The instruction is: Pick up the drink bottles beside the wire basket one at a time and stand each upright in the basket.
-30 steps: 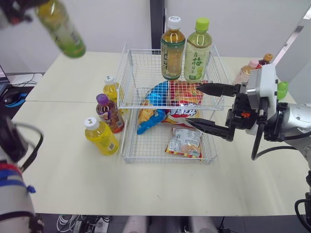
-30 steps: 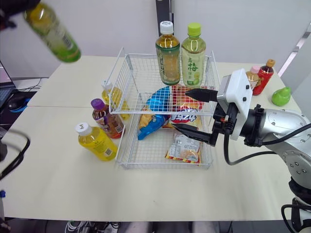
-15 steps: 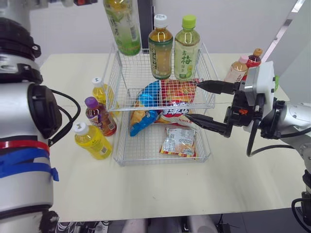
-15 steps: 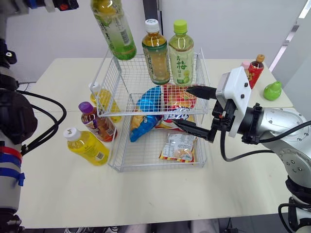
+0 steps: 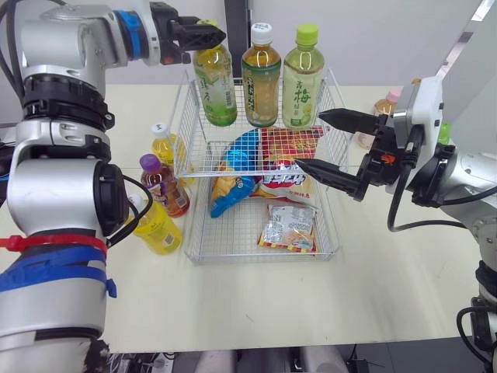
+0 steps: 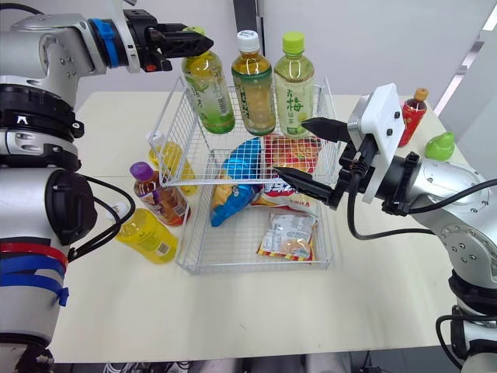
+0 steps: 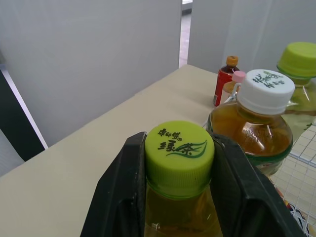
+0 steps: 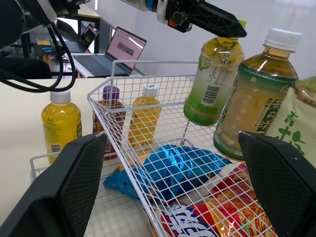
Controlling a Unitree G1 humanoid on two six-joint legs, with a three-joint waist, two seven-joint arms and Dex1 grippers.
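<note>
Left jaws pinch the green-capped tea bottle at its cap; it hangs below them, slightly tilted, inside the wire basket. Right jaws spread wide, tips at the basket's edge.

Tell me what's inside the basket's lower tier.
Blue snack bag, red snack bag and a small packet; the upper shelf and its bottles cover the bags' far ends.

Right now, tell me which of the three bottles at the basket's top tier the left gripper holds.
The green tea bottle at the row's left end: the left gripper clamps its green cap. The white-capped bottle and other green-capped bottle stand free.
</note>
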